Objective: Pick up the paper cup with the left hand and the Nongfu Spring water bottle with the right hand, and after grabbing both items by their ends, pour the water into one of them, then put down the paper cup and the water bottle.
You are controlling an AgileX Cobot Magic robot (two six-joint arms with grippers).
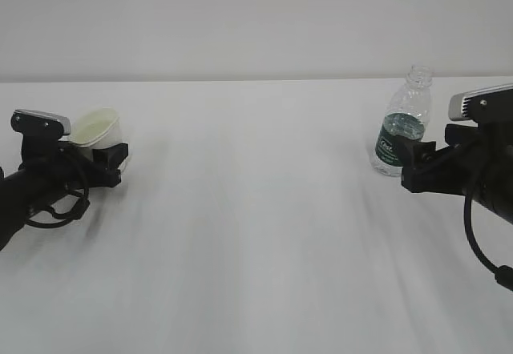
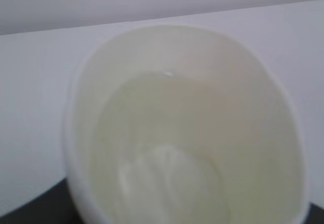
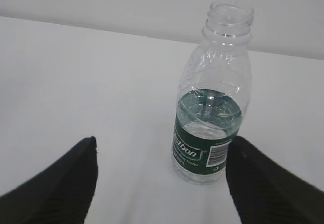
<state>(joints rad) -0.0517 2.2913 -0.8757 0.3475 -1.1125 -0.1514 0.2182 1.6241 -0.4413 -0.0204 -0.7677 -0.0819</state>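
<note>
The white paper cup [image 1: 98, 127] sits between the jaws of my left gripper [image 1: 108, 162] at the far left, leaning a little, its base hidden behind the fingers. From the left wrist the paper cup [image 2: 182, 127] fills the frame, with faintly yellowish water [image 2: 157, 133] inside; only a dark finger [image 2: 25, 216] shows at the bottom corner. The water bottle [image 1: 399, 130] stands upright and uncapped on the table. My right gripper [image 3: 169, 183] is open, and the bottle [image 3: 210, 127] stands just ahead of its fingertips, near the right one, untouched.
A plain white table [image 1: 256, 234] stretches between the two arms, with a pale wall behind it. The right arm's black cable [image 1: 481, 250] hangs low at the right edge.
</note>
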